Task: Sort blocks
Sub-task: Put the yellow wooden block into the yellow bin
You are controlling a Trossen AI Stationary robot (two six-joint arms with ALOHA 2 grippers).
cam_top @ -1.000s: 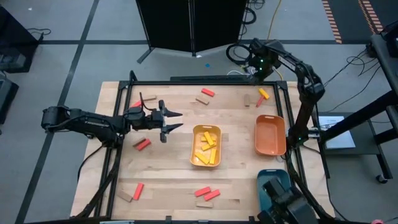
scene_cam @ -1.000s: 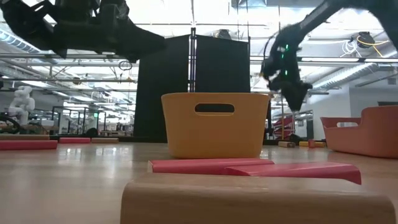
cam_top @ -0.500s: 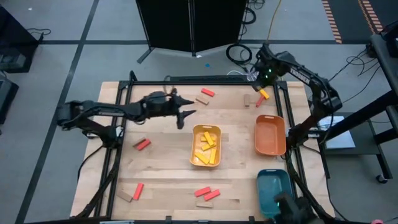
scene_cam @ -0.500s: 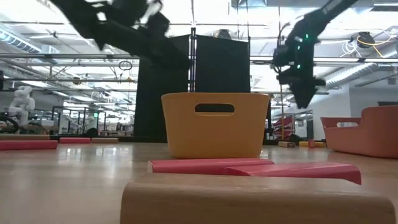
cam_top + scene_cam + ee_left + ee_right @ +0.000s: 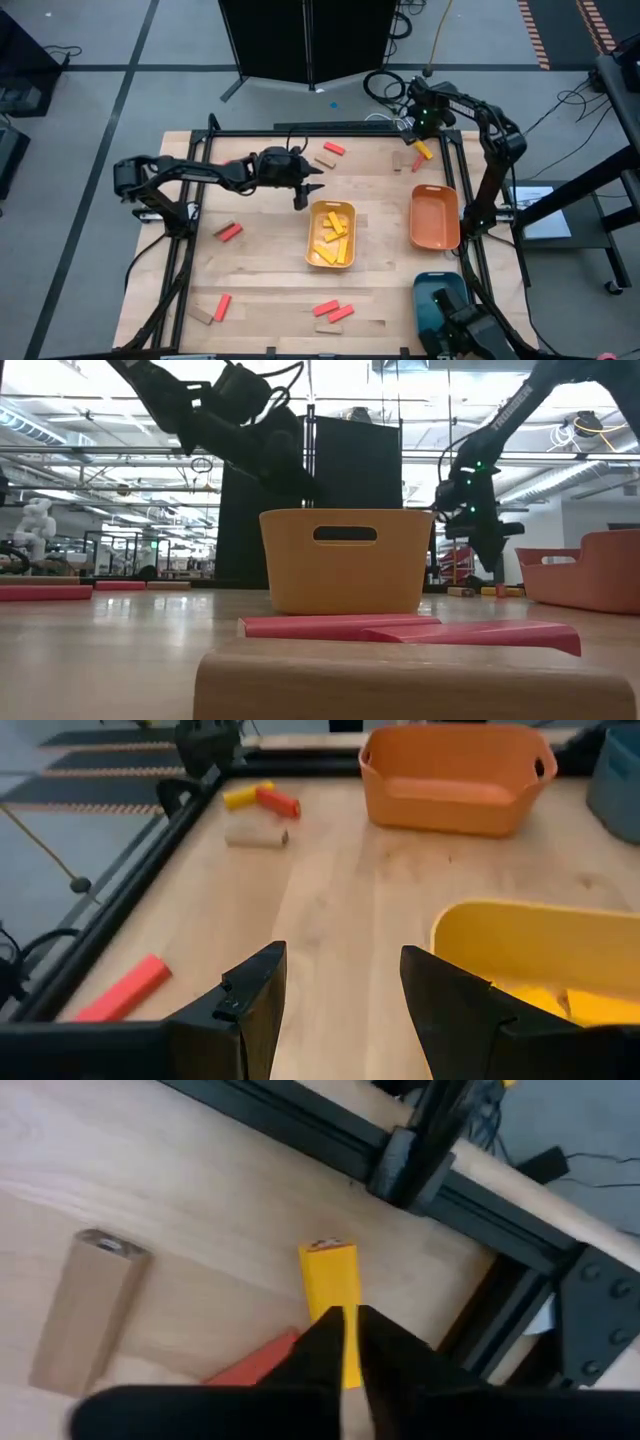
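A yellow block (image 5: 330,1275) lies flat at the table's far right corner, beside a red block (image 5: 255,1365) and a tan block (image 5: 88,1305). My right gripper (image 5: 350,1325) points down over the yellow block's end next to the red block; its fingers stand almost together. My left gripper (image 5: 305,190) hangs open above the table, just off the far left corner of the yellow tray (image 5: 318,262), with nothing between its fingers (image 5: 255,1010). Several yellow blocks (image 5: 333,232) lie in that tray. My right gripper comes at the yellow block's end (image 5: 343,1302) from above, pointing down. A thin strip of yellow shows in the slit between its fingers (image 5: 385,1345). The block lies flat on the table. I cannot tell whether the fingertips touch it.
An orange tray (image 5: 435,240) and a teal tray (image 5: 440,290) stand along the right side. Red blocks (image 5: 334,149) (image 5: 229,232) (image 5: 333,309) and tan blocks (image 5: 324,160) (image 5: 203,314) lie scattered on the wood. A black frame rail (image 5: 300,1125) runs close behind the yellow block.
My left gripper has swung toward the table's right edge, from the left part of the table to the yellow tray's far left corner, tipping down further from level. My right gripper has sunk down at the far right corner, onto the spot of the yellow block.
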